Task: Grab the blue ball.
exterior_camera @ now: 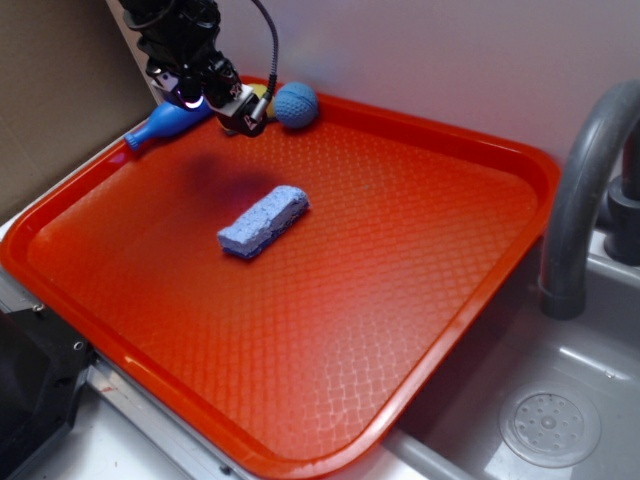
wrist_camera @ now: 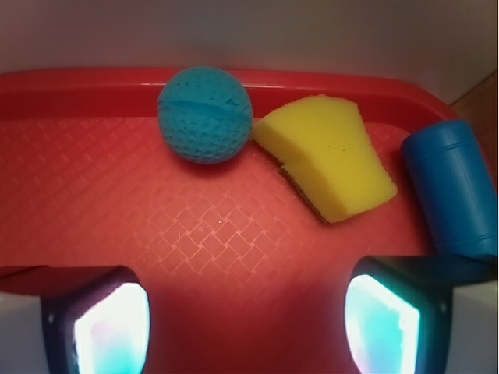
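The blue ball (exterior_camera: 296, 104) (wrist_camera: 205, 114) is round, medium blue and dimpled, and rests against the far rim of the red tray (exterior_camera: 420, 330) (wrist_camera: 93, 179). My gripper (exterior_camera: 236, 112) (wrist_camera: 245, 319) hangs just left of the ball in the exterior view, above the tray's far left corner. Its jaws stand wide apart and open, with only bare tray between the two lit pads (wrist_camera: 113, 327). In the wrist view the ball lies ahead and a little left of the gap, apart from the fingers.
A yellow sponge (wrist_camera: 327, 156) lies right beside the ball. A blue bottle-shaped toy (exterior_camera: 165, 124) (wrist_camera: 452, 187) lies at the tray's far left rim. A pale blue sponge (exterior_camera: 264, 220) sits mid-tray. A grey faucet (exterior_camera: 585, 180) and sink (exterior_camera: 550, 425) stand to the right.
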You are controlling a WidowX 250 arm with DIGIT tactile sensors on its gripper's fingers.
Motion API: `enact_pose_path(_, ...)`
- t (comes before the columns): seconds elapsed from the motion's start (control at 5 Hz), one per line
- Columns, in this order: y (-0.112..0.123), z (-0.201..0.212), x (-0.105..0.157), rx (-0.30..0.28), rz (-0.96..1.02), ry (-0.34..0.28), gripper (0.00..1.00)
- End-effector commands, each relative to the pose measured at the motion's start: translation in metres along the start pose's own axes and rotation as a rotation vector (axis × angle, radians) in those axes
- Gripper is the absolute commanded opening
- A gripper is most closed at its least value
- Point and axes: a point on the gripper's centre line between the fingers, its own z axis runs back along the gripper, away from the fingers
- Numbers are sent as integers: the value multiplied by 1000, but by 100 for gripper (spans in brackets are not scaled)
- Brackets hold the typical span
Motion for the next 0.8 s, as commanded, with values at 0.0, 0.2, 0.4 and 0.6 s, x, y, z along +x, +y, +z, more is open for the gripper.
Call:
enact_pose_path(0.0,5,12,14,6,5,-59,100)
enact_pose_path(0.2,24,54,-8,-115,-56,-161,100)
enact_pose_path(0.4,23,48,-5,-153,-159,-132,100)
enact_pose_path(0.6,15,17,17,-85,-218,-76,100)
